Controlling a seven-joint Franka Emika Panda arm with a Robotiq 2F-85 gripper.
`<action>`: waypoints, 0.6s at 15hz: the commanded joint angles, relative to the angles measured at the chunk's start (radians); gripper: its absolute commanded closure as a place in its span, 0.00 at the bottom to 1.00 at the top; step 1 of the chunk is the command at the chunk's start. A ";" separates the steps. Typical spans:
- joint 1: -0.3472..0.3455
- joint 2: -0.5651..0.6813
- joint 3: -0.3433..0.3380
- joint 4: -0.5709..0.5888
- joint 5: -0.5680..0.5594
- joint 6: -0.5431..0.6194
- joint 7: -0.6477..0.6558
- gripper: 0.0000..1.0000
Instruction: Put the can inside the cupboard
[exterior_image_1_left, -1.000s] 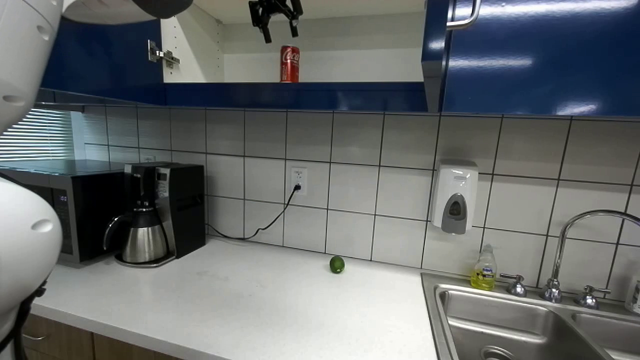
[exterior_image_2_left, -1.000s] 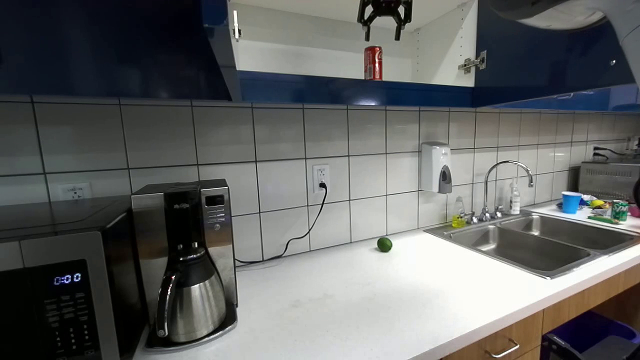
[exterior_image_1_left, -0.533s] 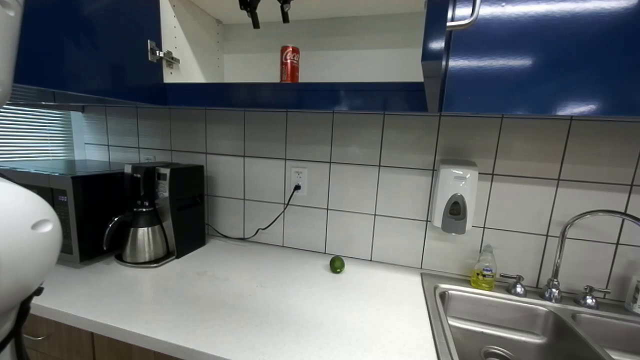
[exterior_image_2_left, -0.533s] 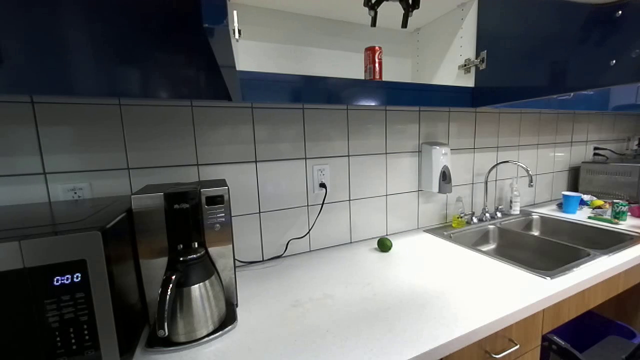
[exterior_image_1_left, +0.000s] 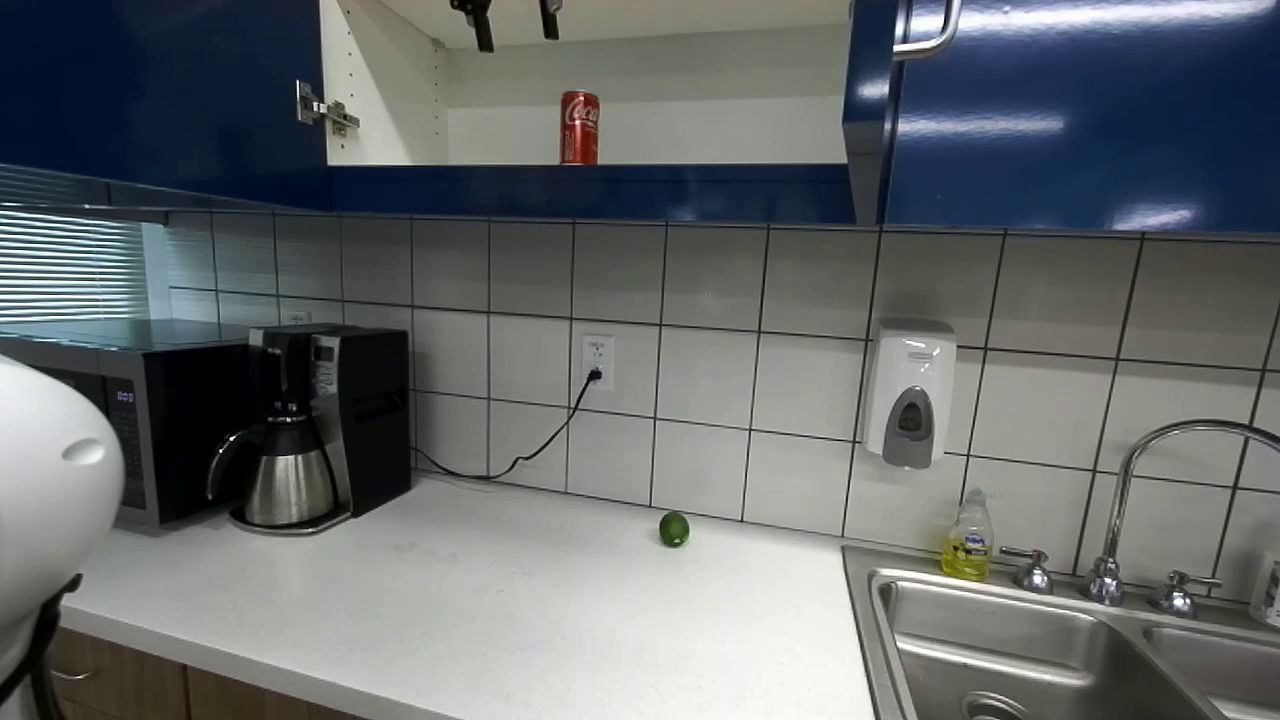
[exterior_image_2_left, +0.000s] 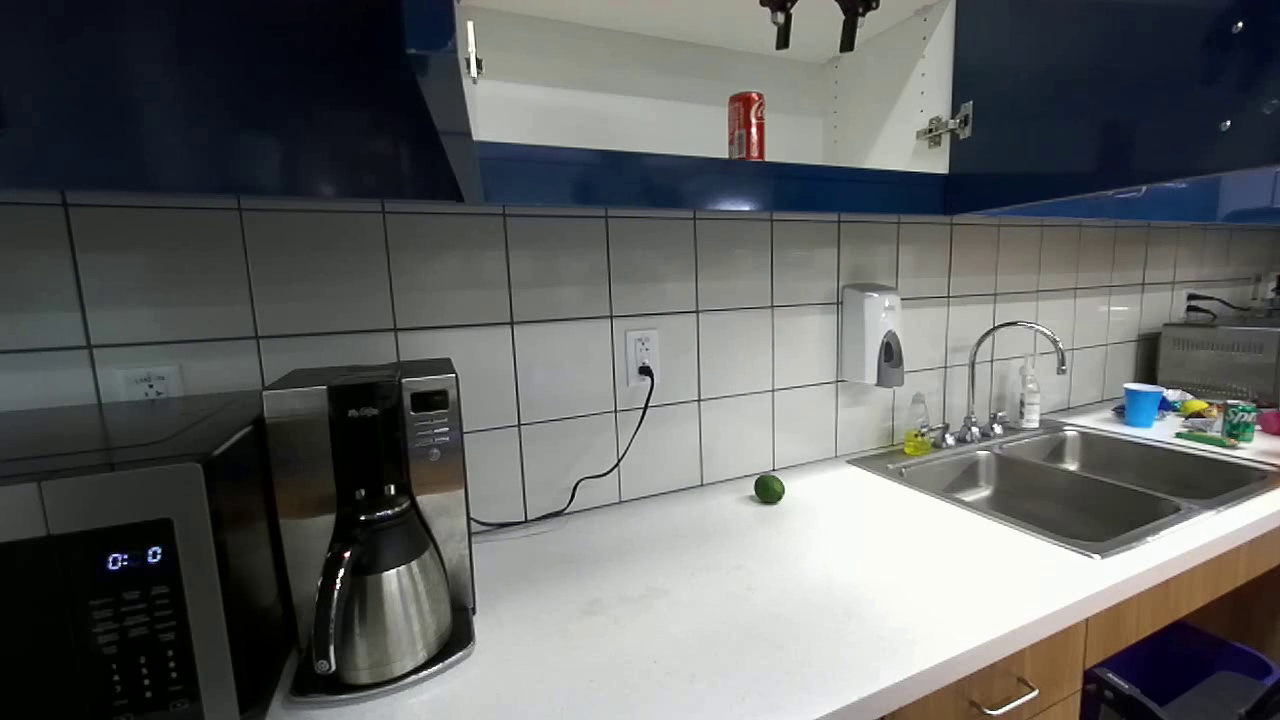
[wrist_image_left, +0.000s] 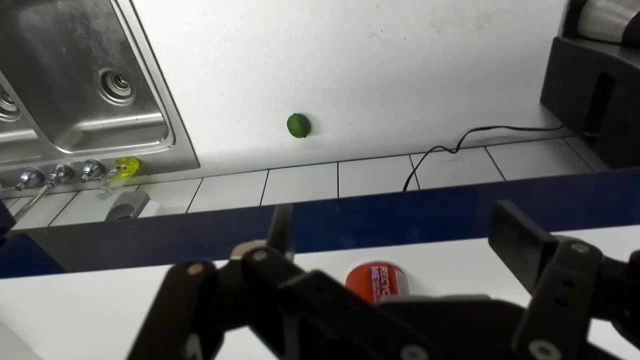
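The red can (exterior_image_1_left: 580, 128) stands upright inside the open cupboard (exterior_image_1_left: 640, 190), on its shelf close to the front edge. In an exterior view the can (exterior_image_2_left: 747, 126) also shows behind the cupboard's blue lower front (exterior_image_2_left: 620, 172). My gripper (exterior_image_1_left: 518, 42) is open and empty above the can, offset to its side, with most of it cut off by the top of the picture. It also shows in an exterior view (exterior_image_2_left: 815, 46). In the wrist view the fingers (wrist_image_left: 396, 227) are wide apart, and the can (wrist_image_left: 374, 281) shows below, partly hidden by the gripper.
A cupboard door stands open at the hinge (exterior_image_1_left: 326, 108). A blue wall cabinet (exterior_image_1_left: 1080, 120) adjoins the opening. Below are a white counter (exterior_image_1_left: 520, 610), a green fruit (exterior_image_1_left: 674, 529), a coffee maker (exterior_image_1_left: 370, 420), a microwave (exterior_image_1_left: 190, 420), a soap dispenser (exterior_image_1_left: 908, 395) and a sink (exterior_image_1_left: 990, 620).
My gripper has moved away sideways from above the can: leftward in an exterior view, rightward in an exterior view. The can has stayed put.
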 joint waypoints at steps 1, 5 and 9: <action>-0.004 -0.158 -0.009 -0.246 0.014 0.060 -0.019 0.00; -0.001 -0.274 -0.016 -0.454 0.004 0.116 -0.022 0.00; -0.025 -0.367 -0.003 -0.675 0.007 0.205 -0.025 0.00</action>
